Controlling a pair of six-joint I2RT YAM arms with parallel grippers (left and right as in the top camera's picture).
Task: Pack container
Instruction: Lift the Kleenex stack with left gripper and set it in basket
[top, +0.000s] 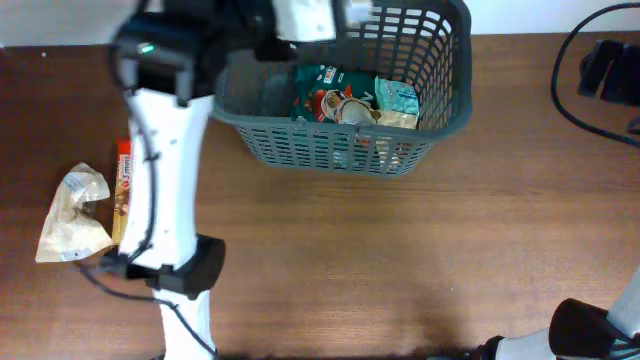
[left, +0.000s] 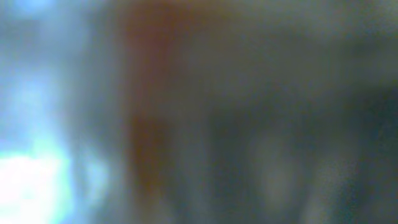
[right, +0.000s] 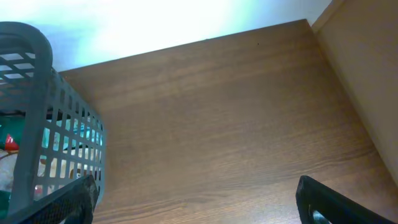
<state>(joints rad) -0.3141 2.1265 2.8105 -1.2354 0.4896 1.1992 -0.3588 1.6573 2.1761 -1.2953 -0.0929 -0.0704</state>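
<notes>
Basket (top: 340, 150) of dark grey plastic, rectangular with rounded corners, lattice-slotted walls and a thick rim, sits on the brown wooden tabletop (top: 400, 260) at the far edge, a little right of centre in the overhead view. It is far larger than the packets around it. In the right wrist view its rounded corner and slotted wall fill the left edge.

Outside it, at the tabletop's left, a crumpled pale see-through food bag (top: 75, 215) lies just beside a slim orange-and-red packet (top: 122, 195); both are well apart from the basket.

Inside the basket, from left to right, lie a teal-green packet with a red-and-white picture (top: 325, 95) and a lighter teal-and-cream packet (top: 397, 103), overlapping on the floor. The basket's left part shows bare bottom.

The white left arm (top: 170, 200) runs up from the near edge, and the left claw (top: 300, 22) hangs over the basket's far left rim. The left wrist view is only blur, so I cannot tell how far it is open or whether it holds anything.

The right claw (right: 196, 202) is spread wide, its 2 dark fingers (right: 320, 202) at the bottom corners of its view, holding nothing, above bare tabletop just right of the basket. Black cables (top: 600, 70) lie at the far right.
</notes>
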